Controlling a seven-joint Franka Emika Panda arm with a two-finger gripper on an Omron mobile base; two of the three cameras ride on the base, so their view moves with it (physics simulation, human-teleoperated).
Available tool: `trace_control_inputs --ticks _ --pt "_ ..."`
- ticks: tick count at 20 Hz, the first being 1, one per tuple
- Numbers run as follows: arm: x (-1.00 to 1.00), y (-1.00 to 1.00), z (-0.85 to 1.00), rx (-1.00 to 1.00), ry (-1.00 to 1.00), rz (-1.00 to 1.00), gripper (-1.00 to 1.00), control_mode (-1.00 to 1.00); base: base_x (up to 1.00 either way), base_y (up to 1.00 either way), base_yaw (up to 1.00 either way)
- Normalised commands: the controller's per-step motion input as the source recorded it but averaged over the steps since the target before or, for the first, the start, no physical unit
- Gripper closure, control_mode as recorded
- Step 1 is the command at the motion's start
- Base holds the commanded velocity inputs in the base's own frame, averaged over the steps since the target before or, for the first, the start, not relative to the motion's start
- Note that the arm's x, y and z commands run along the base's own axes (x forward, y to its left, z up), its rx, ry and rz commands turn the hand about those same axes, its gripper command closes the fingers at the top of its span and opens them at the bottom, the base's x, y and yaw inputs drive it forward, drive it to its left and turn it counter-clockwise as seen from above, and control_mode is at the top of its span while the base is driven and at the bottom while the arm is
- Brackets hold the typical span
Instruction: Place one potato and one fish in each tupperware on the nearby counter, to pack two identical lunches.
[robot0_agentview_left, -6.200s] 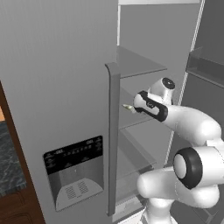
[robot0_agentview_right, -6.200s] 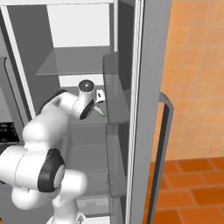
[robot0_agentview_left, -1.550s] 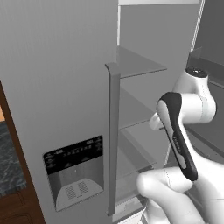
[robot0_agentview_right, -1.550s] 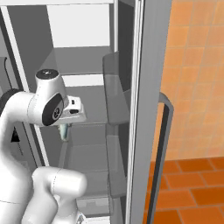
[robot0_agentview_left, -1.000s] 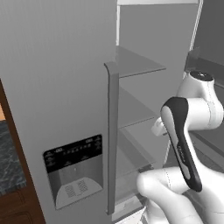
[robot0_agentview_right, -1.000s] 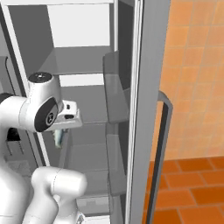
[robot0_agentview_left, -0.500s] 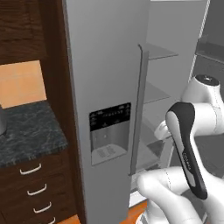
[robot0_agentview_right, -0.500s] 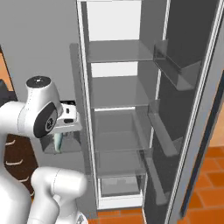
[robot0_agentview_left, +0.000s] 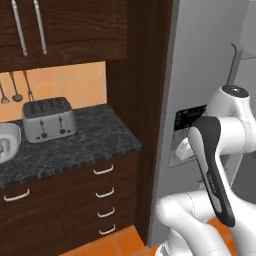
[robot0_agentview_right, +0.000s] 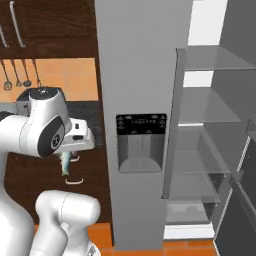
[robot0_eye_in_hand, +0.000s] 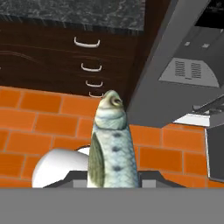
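The tool (robot0_agentview_right: 65, 161) is gripping the fish (robot0_eye_in_hand: 112, 144); the base has swung from refrigerator toward the counter (robot0_agentview_left: 75, 145) at 9 o'clock.

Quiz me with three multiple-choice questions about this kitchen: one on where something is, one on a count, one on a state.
1. Where is the toaster?
A. On the counter
B. On the floor
C. Inside the fridge

2. How many drawer handles are stacked at the counter's right end?
A. One
B. Four
C. Seven

3. What is the gripper doing?
A. Hanging open
B. Holding a fish
C. Gripping a spoon

Answers: 1 A, it stands on the dark stone top. 2 B, four curved handles show. 3 B, the fish hangs from it.
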Motion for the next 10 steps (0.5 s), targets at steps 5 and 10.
trace_control_inputs --ticks 5,10 --pt "0.0 0.0 0.0 0.0 0.0 0.0 1.0 1.0 -0.01 1.0 0.13" --pt "0.0 0.0 0.0 0.0 0.0 0.0 1.0 1.0 0.0 1.0 0.15"
